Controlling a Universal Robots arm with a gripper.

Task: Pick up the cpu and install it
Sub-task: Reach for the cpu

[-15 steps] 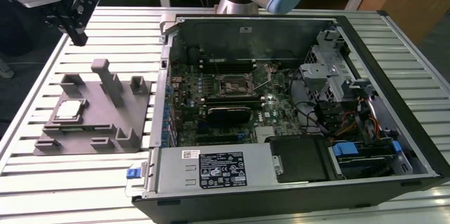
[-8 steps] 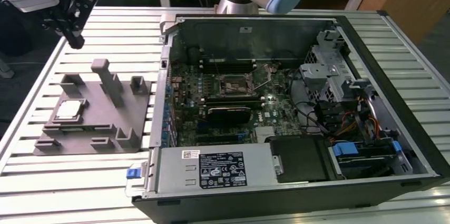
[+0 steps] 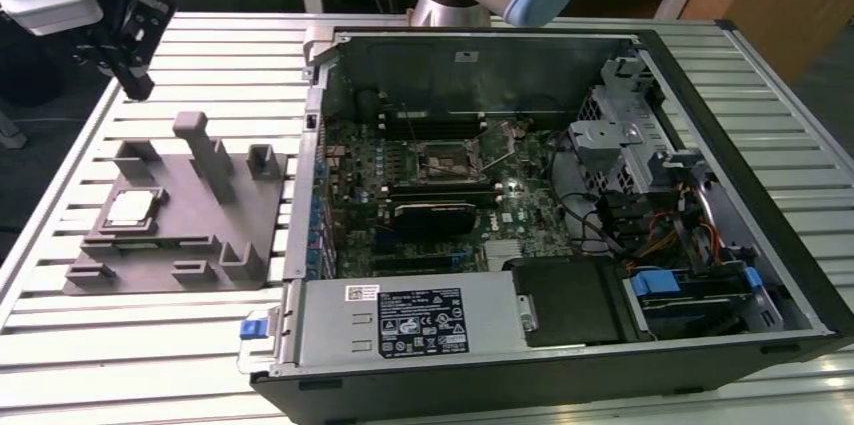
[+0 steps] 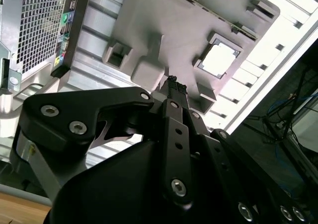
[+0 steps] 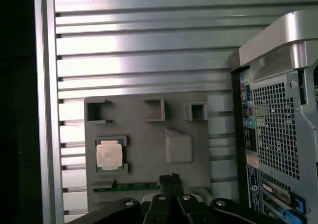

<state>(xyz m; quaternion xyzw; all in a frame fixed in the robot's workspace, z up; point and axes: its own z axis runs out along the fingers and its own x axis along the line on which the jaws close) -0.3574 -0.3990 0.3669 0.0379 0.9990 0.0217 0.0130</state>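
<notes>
The cpu, a small silver-topped square, lies flat in a recess of the grey fixture block on the exterior view's left. Both wrist views also show the cpu seated in the fixture. My gripper hangs well above the table, over the fixture and apart from the cpu. Its black fingertips are pressed together with nothing between them. The black-framed motherboard socket sits inside the open computer case.
The open computer case fills the exterior view's right, with its power supply at the front and drive bays beside it. Its rear panel stands close to the fixture. A green strip lies in a fixture slot. The slatted table ends just left of the fixture.
</notes>
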